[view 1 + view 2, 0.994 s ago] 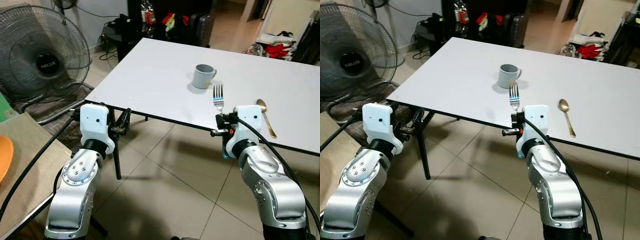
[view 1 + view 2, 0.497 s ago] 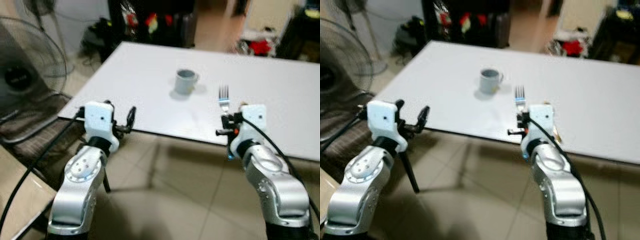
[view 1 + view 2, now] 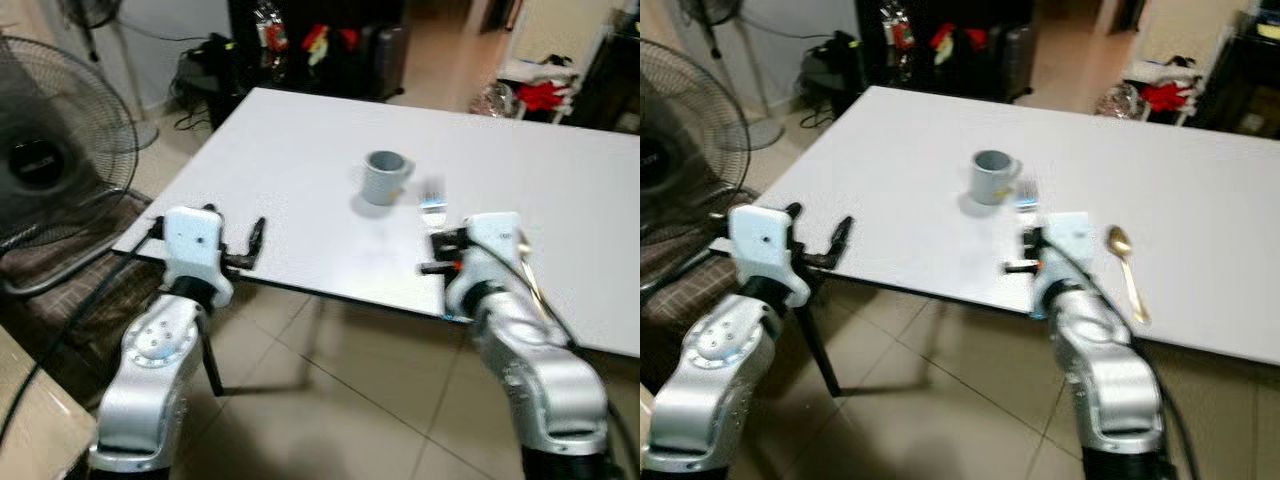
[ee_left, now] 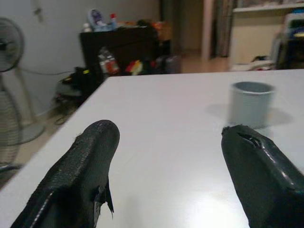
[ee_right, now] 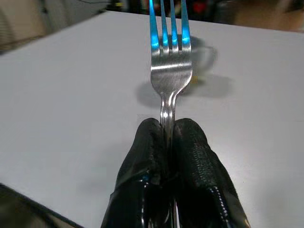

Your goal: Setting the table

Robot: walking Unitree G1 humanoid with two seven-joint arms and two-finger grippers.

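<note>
Clamping the fork by its handle, the right gripper has both black fingers pressed together on the thin metal neck, tines pointing forward past the fingertips. The gripper sits over the near edge of the white table, the fork held above the tabletop. Fork is silver, four tines, a blue glint on the tines; in the head views it is blurred. Ahead of the tines stands a grey mug, near but apart, handle on the robot's right. A gold spoon lies flat on the table just beside the right wrist, on its right, bowl pointing away from the robot.

The left gripper hovers at the table's near left edge, fingers spread apart with nothing between them; the wrist view looks across the bare tabletop toward the mug.

A standing fan is on the left, dark furniture with clutter behind the table, tiled floor below.
</note>
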